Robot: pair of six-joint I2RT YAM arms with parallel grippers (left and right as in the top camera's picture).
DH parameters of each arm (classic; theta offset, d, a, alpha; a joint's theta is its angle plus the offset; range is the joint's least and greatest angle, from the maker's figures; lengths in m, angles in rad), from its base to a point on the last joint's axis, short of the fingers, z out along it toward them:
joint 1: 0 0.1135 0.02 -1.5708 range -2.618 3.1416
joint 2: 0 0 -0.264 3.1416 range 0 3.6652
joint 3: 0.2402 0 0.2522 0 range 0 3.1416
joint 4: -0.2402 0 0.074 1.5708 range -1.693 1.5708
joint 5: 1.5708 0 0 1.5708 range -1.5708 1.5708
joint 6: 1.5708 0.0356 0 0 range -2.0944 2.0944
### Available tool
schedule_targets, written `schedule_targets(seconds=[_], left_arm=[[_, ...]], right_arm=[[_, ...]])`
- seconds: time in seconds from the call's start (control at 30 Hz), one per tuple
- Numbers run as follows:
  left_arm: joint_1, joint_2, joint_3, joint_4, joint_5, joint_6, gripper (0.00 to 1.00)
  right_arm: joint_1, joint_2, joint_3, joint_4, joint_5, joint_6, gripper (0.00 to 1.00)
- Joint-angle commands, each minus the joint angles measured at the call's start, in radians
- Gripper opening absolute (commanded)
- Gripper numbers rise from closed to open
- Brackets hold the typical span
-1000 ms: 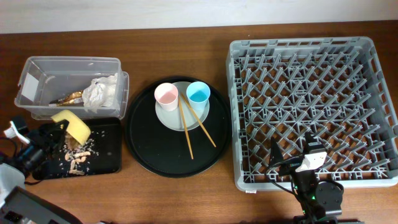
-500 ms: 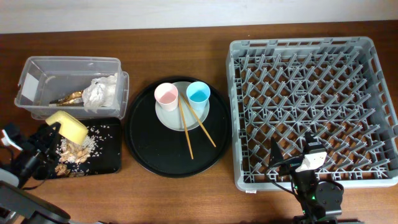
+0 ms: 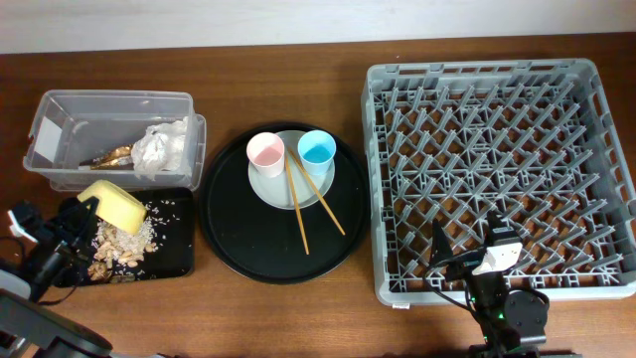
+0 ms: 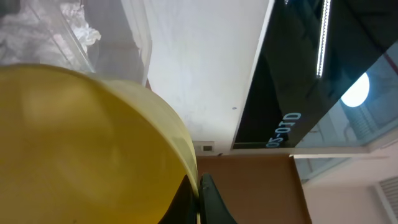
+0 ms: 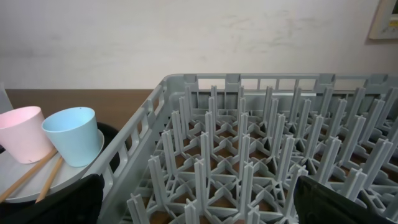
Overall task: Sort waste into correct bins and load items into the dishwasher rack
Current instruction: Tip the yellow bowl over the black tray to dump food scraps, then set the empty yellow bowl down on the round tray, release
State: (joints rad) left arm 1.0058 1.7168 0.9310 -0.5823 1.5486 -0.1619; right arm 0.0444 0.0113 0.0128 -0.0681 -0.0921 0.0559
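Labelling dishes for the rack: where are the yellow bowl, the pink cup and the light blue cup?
yellow bowl (image 3: 112, 203), overhead view, on its side wall.
pink cup (image 3: 265, 151), overhead view, inside its open mouth.
light blue cup (image 3: 317, 148), overhead view, inside its open mouth.

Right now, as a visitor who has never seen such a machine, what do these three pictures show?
Two robot arms work at a table. One picture looks down from above; the other two come from cameras on the wrists. The left gripper is shut on a tilted yellow bowl over the flat black tray, where food scraps lie. The right gripper is open and empty by the grey rack. The clear box holds a napkin and a wrapper. The round tray carries a plate, a pink cup, a blue cup and chopsticks.
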Motion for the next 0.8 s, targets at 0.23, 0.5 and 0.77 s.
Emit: schedule_targets(seconds=[0.23,0.5,0.77], left_arm=[[-0.095,-0.029,0.000,-0.011,0.021,0.055,0.00],[-0.419,-0.325,0.010,-0.128,-0.457,0.051,0.00],[-0.993,-0.528,0.010,-0.290,-1.143,0.019,0.00]], right_arm=[[-0.006,-0.006,-0.007,-0.003,-0.002,0.002,0.99],[-0.006,-0.006,-0.007,-0.003,-0.002,0.002,0.98],[-0.006,-0.006,-0.007,-0.003,-0.002,0.002,0.98]])
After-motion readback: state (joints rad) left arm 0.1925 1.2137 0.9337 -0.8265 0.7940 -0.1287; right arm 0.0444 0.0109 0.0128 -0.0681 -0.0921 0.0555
